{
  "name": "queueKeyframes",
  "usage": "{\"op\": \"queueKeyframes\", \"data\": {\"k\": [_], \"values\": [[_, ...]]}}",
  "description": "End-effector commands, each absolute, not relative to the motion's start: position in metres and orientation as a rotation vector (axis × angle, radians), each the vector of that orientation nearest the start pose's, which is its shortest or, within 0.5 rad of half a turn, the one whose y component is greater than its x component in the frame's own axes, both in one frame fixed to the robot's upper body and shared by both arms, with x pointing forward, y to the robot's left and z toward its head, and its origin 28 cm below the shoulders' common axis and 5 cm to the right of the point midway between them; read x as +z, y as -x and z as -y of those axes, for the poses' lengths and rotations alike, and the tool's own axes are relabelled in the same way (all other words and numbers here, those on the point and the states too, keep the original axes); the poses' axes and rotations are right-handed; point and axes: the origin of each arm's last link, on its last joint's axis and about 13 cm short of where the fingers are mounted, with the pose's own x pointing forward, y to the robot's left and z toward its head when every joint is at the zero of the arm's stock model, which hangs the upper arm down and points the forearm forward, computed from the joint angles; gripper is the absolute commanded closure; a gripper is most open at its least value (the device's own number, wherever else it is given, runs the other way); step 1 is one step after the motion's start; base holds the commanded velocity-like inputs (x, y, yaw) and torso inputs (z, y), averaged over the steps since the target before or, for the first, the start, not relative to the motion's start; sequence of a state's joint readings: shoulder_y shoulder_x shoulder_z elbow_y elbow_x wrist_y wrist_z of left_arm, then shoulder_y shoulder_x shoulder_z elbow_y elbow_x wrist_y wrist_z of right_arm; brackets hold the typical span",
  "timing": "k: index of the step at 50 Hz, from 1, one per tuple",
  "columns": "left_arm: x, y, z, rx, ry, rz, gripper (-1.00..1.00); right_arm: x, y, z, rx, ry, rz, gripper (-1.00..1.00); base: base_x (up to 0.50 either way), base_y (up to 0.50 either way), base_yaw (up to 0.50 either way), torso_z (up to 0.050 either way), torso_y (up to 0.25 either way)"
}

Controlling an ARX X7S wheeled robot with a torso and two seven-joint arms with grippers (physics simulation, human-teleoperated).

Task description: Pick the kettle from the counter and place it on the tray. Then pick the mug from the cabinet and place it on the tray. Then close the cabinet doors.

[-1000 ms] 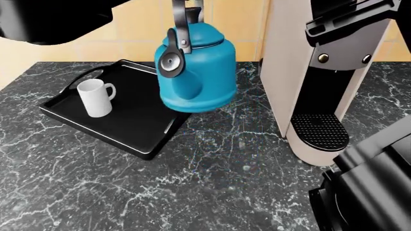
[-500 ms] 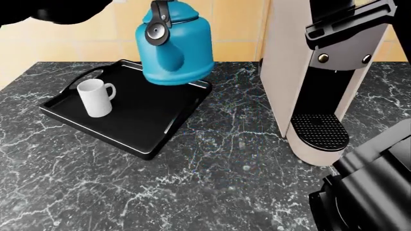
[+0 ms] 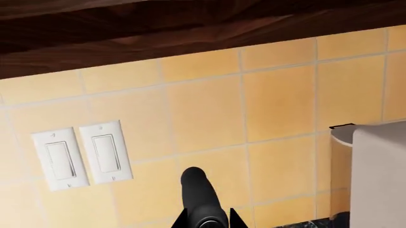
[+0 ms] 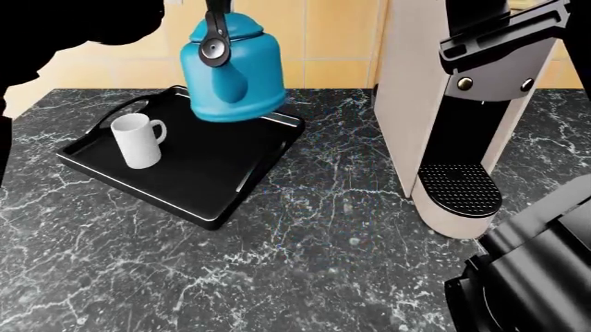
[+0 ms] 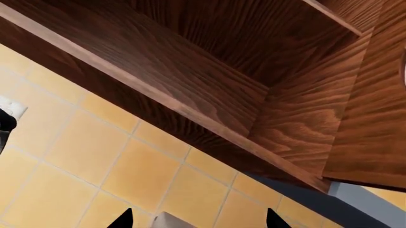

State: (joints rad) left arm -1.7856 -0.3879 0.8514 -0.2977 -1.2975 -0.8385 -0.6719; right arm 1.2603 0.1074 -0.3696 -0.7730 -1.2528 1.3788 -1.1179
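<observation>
The kettle (image 4: 231, 72) hangs by its black handle (image 3: 201, 202) from my left gripper, clamped on it, above the tray's (image 4: 198, 187) far right corner, the mug (image 4: 137, 140) upright inside at the tray's left, counter (image 4: 305, 249) beneath, coffee machine (image 4: 461, 111) to the right, while my right gripper (image 5: 198, 219) shows parted fingertips, grasping nothing.

even, bright simulated light, sharp throughout

a soft sheen is seen on the kettle (image 4: 231, 72) and the mug (image 4: 137, 141), with only faint shadows cast into the tray (image 4: 214, 176). the arm (image 4: 65, 28) at the upper left is rendered near-black, without detail. no blur or edge distortion is visible; the cabinet (image 5: 190, 71) underside is darker.
</observation>
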Motion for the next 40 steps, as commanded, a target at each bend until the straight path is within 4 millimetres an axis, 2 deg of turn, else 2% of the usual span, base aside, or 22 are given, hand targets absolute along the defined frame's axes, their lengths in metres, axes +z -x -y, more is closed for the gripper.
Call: {"op": "queueKeyframes", "data": {"k": [1,24,40], "values": [[0.404,-0.339,-0.181,-0.044,-0.139,0.125,1.00,0.362,-0.193,0.131,-0.058,0.515,0.541,-1.00,0.00,0.00,0.00,0.000,0.010],[0.389,-0.359,-0.186,-0.005,-0.154,0.111,1.00,0.361,-0.194,0.132,-0.057,0.513,0.536,-1.00,0.00,0.00,0.00,0.000,0.001],[0.372,-0.369,-0.189,-0.001,-0.171,0.103,1.00,0.359,-0.195,0.132,-0.058,0.509,0.533,-1.00,0.00,0.00,0.00,0.000,0.001]]}}
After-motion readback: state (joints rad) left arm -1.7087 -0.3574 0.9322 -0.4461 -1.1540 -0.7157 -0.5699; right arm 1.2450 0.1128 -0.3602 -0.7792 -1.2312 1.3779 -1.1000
